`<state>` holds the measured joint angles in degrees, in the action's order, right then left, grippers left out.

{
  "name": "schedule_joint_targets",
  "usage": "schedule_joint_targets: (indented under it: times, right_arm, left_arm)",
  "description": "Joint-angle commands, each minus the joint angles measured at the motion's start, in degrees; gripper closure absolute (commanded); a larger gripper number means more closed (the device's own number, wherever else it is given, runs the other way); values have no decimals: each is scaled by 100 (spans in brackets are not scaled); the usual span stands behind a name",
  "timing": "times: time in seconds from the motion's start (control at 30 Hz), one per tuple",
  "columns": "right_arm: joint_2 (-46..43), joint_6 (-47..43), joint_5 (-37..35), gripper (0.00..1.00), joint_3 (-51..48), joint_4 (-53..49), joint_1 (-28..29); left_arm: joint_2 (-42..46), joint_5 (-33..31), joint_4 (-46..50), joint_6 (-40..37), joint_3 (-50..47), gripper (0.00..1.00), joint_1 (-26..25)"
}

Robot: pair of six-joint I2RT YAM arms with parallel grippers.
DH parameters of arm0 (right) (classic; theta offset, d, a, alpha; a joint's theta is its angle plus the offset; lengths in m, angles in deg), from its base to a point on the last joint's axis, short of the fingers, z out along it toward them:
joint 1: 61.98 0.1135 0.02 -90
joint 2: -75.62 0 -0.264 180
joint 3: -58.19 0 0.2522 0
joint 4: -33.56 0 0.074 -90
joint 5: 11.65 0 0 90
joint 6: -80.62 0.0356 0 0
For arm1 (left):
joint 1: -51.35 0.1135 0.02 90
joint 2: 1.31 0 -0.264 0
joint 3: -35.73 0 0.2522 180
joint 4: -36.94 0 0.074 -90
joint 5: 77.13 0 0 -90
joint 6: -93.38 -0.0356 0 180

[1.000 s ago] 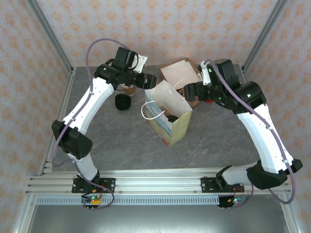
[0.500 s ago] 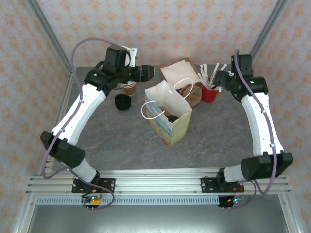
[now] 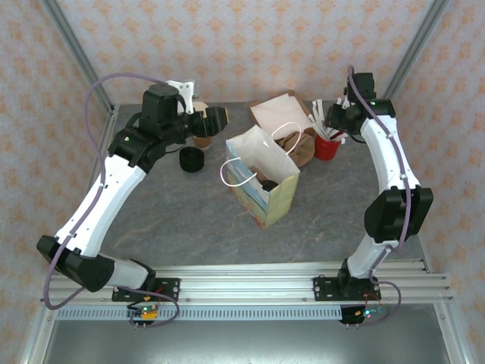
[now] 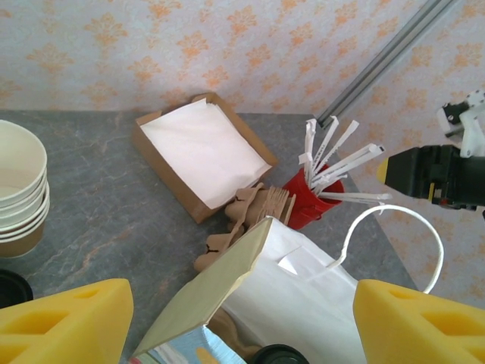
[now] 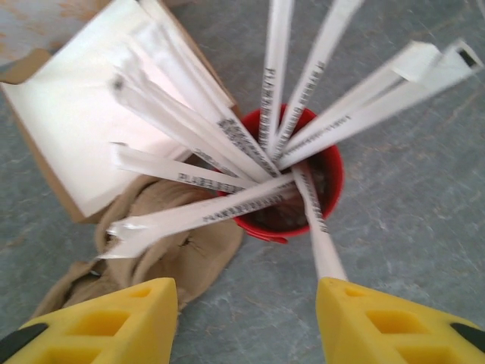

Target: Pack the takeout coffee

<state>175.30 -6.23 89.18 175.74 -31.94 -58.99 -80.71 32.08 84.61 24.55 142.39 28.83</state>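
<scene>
Two tools hang spread with nothing between their fingers: the left tool (image 3: 219,120) and the right tool (image 3: 336,120). The takeout coffee (image 3: 267,184) appears to sit inside the open paper bag (image 3: 261,178), below and ahead of the left tool. Only its black lid shows, and the cup body is hidden. Going by that, the packing looks nearly done.

The main risk is the bag. It stands on the bench (image 3: 167,220) with one wall leaning and its white loop handle (image 4: 394,227) sticking up just ahead of the left tool. A low pass could hook that handle or push the rim, tipping the bag and the coffee.

Directly under the right tool, wrapped straws (image 5: 227,144) fan out of a red cup (image 5: 330,178). Dropping there could snag them and topple the cup.

A napkin tray (image 4: 204,152) and wooden cutlery (image 4: 258,212) lie between the tools. Stacked lidless cups (image 4: 19,189) and loose black lids (image 3: 192,159) sit beside the left tool.
</scene>
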Motion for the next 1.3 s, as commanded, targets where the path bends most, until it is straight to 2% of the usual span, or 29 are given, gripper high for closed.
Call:
schedule_joint_targets:
  times: [0.0, 0.3, 0.63, 0.97, 1.27]
  right_arm:
    - [238, -234, 160, 49, 373, -72, 159]
    - [823, -337, 288, 51, 874, -313, 352]
    - [1155, -329, 143, 59, 1170, -590, 352]
    - [1096, -352, -187, 73, 1144, -731, 350]
    - [835, -352, -518, 92, 1179, -776, 352]
  left_arm:
    - [118, -153, -96, 27, -37, 23, -36]
    - [99, -171, 10, -34, -14, 23, -42]
    - [56, -166, 76, -97, 17, 23, -39]
    - [34, -162, 89, -82, 22, 23, -40]
    - [45, -154, 79, -69, 17, 24, -37]
